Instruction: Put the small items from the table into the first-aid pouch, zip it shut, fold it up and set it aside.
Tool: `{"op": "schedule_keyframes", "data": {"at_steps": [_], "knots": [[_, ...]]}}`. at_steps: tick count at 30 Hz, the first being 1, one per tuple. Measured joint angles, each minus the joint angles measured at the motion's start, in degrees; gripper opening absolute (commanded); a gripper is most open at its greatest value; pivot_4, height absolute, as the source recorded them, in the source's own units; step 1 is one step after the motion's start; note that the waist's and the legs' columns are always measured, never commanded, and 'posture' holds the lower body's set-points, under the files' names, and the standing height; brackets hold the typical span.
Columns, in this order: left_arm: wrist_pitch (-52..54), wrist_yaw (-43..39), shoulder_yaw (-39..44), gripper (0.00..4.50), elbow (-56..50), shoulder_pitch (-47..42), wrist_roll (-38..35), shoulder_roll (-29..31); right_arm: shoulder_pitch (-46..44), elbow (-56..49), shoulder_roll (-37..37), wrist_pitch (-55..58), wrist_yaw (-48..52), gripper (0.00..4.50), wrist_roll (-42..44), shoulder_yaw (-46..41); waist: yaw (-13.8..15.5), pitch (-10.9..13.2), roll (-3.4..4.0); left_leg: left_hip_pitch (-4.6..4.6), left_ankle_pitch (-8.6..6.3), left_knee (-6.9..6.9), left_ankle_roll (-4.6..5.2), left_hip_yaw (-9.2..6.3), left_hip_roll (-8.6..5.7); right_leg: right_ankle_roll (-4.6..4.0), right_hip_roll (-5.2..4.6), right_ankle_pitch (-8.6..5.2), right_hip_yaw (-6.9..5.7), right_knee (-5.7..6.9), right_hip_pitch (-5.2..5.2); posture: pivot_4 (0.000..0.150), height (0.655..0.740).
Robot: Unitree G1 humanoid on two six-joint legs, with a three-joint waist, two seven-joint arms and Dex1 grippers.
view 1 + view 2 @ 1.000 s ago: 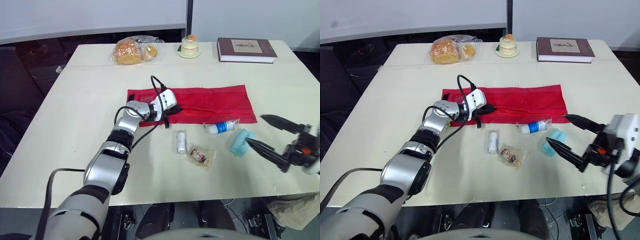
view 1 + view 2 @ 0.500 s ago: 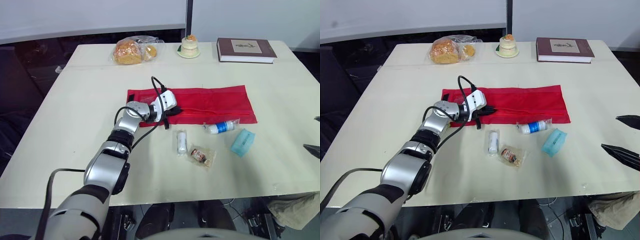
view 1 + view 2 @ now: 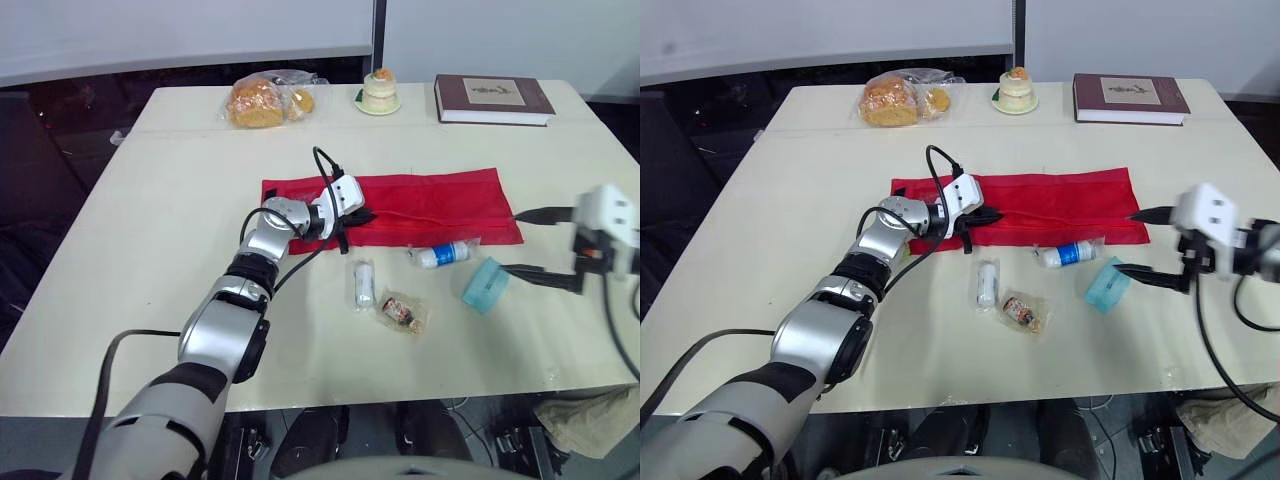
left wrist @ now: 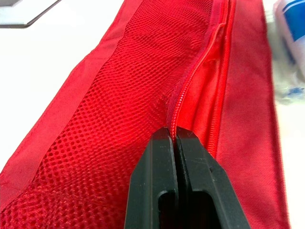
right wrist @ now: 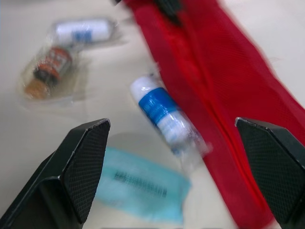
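- While I look along the pale surface (image 3: 170, 210) from the head view, the red pouch (image 3: 440, 195) lies flat and unfolded across its middle.
- The left pincer (image 3: 362, 215) reaches in from the left and rests on the pouch's left part, along the near edge.
- The right pincer (image 3: 512, 241) hangs at the pouch's right end with its fingers spread wide. One finger is over the pouch's corner, the other just beside a teal packet (image 3: 485, 284).
- Near the pouch, all outside it, lie a blue-and-white tube (image 3: 443, 254), a white roll (image 3: 362, 283) and a brown vial packet (image 3: 402, 311).
- Along the far edge sit a bag of bread (image 3: 265, 100), a small cake (image 3: 379, 92) and a book (image 3: 490, 98).
- From the left wrist, the black fingers (image 4: 157, 181) are pressed together, tips touching the zipper (image 4: 193, 78) beside the mesh panel (image 4: 119, 100). I cannot tell whether the pull tab is between them.
- From the right wrist, the two fingertips (image 5: 86, 162) stand far apart. The tube and the teal packet lie between them, the roll and vial packet lie farther off, and the pouch runs past the tube.
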Motion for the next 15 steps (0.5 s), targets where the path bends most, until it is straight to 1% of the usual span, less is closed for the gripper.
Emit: {"op": "schedule_keyframes", "data": {"at_steps": [2,5,10,12,13,14,15], "knots": [[0.05,0.08,0.05,0.03,-0.05,-0.02,-0.01,-0.38,-5.93,4.91,1.08,-1.12,1.61,4.5,-5.29,6.61,0.06,0.0,0.0,-0.31,0.0,0.12,0.0,-0.04,-0.04,0.0,-0.07,0.0,-0.06,0.04,-0.25,0.15,0.7289],[0.21,0.16,0.14,0.03,-0.18,0.15,0.02,-0.4,-15.14,13.57,3.83,-5.7,5.52,4.5,-14.22,16.01,0.03,0.0,0.0,-0.37,0.01,0.21,0.0,-0.05,-0.1,0.01,-0.09,0.02,-0.07,0.08,-0.29,0.15,0.7289],[0.78,0.23,0.21,0.03,-0.55,0.47,0.0,-0.46,-23.6,23.72,8.98,-14.59,9.8,4.5,-22.57,23.97,-0.12,0.0,0.01,-0.37,0.01,0.2,0.0,-0.1,-0.1,0.02,-0.08,0.02,-0.1,0.09,-0.31,0.15,0.7289],[1.1,0.28,0.26,0.0,-0.87,0.52,0.0,-0.46,-25.62,26.86,11.25,-17.44,10.6,3.94,-24.44,25.53,-0.18,0.0,0.01,-0.37,0.01,0.2,0.0,-0.11,-0.1,0.02,-0.08,0.02,-0.1,0.09,-0.31,0.15,0.7289],[1.22,0.34,0.37,0.0,-0.95,0.55,-0.01,-0.47,-26.25,28.0,12.23,-18.39,10.8,3.78,-24.97,25.97,-0.23,0.0,0.01,-0.37,0.01,0.2,-0.01,-0.11,-0.1,0.01,-0.08,0.02,-0.1,0.09,-0.31,0.15,0.7289],[1.81,0.44,0.66,0.0,-1.44,0.67,-0.05,-0.52,-27.07,29.93,13.92,-20.33,11.27,2.88,-25.88,26.68,-0.28,0.0,0.01,-0.38,0.01,0.21,-0.01,-0.15,-0.11,0.01,-0.09,0.02,-0.13,0.09,-0.31,0.15,0.7289],[1.83,0.44,0.66,0.0,-1.46,0.67,-0.05,-0.52,-27.07,29.97,13.94,-20.36,11.29,2.75,-25.91,26.69,-0.27,0.0,0.01,-0.38,0.01,0.21,-0.01,-0.16,-0.11,0.01,-0.09,0.02,-0.14,0.09,-0.31,0.15,0.7289]]}}
